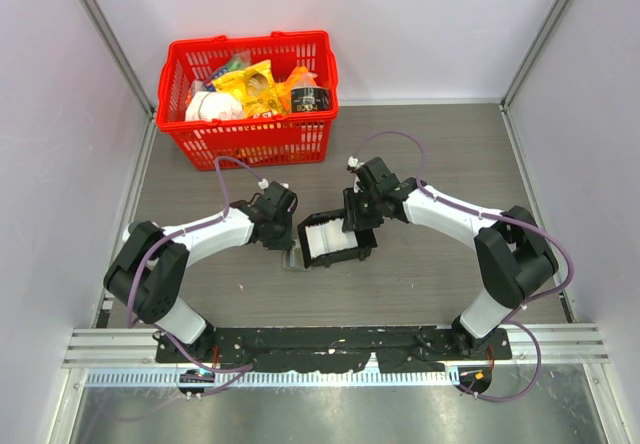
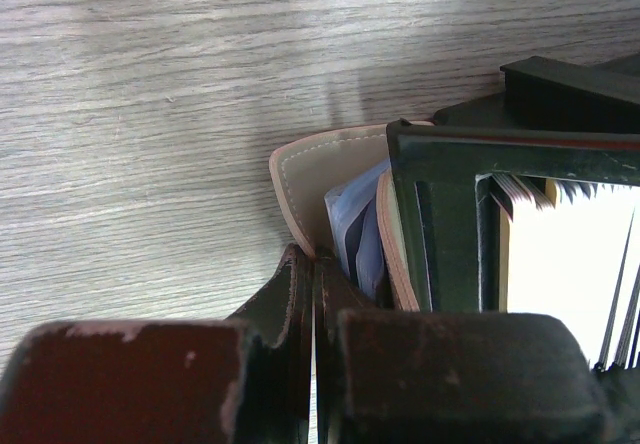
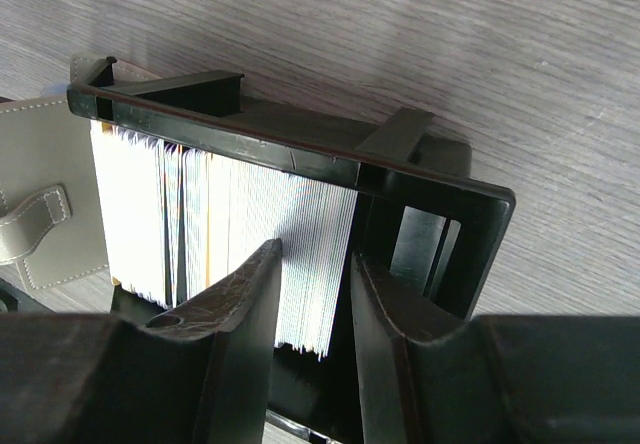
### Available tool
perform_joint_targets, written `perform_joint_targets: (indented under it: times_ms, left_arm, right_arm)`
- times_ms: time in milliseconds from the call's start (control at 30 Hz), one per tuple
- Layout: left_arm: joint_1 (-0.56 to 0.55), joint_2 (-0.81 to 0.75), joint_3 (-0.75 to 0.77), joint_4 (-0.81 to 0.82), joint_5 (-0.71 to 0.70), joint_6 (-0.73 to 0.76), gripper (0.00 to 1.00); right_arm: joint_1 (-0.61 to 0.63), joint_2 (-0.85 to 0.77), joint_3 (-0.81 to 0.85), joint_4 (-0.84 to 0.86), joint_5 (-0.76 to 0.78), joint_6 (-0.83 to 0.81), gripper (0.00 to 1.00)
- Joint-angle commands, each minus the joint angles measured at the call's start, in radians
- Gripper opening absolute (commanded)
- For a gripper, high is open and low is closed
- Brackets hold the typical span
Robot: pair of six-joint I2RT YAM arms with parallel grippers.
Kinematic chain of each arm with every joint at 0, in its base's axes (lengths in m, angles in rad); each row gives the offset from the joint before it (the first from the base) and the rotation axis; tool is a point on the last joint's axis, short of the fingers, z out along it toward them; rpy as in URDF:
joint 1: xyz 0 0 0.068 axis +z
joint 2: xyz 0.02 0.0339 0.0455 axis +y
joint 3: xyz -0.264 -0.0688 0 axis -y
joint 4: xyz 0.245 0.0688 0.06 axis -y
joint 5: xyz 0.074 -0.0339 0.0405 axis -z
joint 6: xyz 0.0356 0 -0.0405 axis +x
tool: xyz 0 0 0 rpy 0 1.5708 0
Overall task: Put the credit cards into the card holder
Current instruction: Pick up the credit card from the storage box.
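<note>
Black tray (image 3: 290,159), 3 o'clock end: straddled credit cards (image 3: 130,214) with right claw (image 3: 315,256), fingers (image 3: 240,304) apart; held left claw (image 2: 315,261) shut against grey-beige card holder (image 2: 300,179) at tray's 8 o'clock

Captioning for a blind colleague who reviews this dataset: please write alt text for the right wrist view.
The right end effector, its two dark fingers apart, hovers at the end of a stack of white credit cards standing on edge in a black open tray. A grey-beige card holder lies at the tray's left on the wood-grain table.
</note>
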Motion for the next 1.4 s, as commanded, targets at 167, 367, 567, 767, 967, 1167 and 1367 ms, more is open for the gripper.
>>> perform_joint_targets:
  times_ms: [167, 367, 567, 767, 967, 1167, 1367]
  left_arm:
    - [-0.017, -0.019, 0.029, 0.175, 0.078, -0.024, 0.0]
    - [-0.015, -0.024, 0.021, 0.173, 0.078, -0.028, 0.0]
    - [-0.015, -0.019, 0.024, 0.179, 0.085, -0.032, 0.0]
    - [-0.017, -0.016, 0.022, 0.178, 0.089, -0.031, 0.0]
    - [-0.015, -0.016, 0.018, 0.179, 0.089, -0.032, 0.0]
    - [-0.015, -0.015, 0.019, 0.183, 0.093, -0.032, 0.0]
    - [-0.017, -0.024, 0.012, 0.181, 0.084, -0.032, 0.0]
  right_arm:
    - [0.035, -0.035, -0.005, 0.091, -0.239, 0.083, 0.2]
    - [0.02, -0.043, -0.003, 0.093, -0.233, 0.08, 0.16]
    - [0.002, -0.059, -0.011, 0.114, -0.259, 0.089, 0.13]
    - [-0.008, -0.069, -0.023, 0.126, -0.271, 0.094, 0.06]
    - [-0.02, -0.075, -0.024, 0.12, -0.27, 0.086, 0.01]
    - [-0.024, -0.084, -0.018, 0.1, -0.267, 0.069, 0.01]
    - [-0.026, -0.13, 0.017, 0.012, -0.135, 0.031, 0.05]
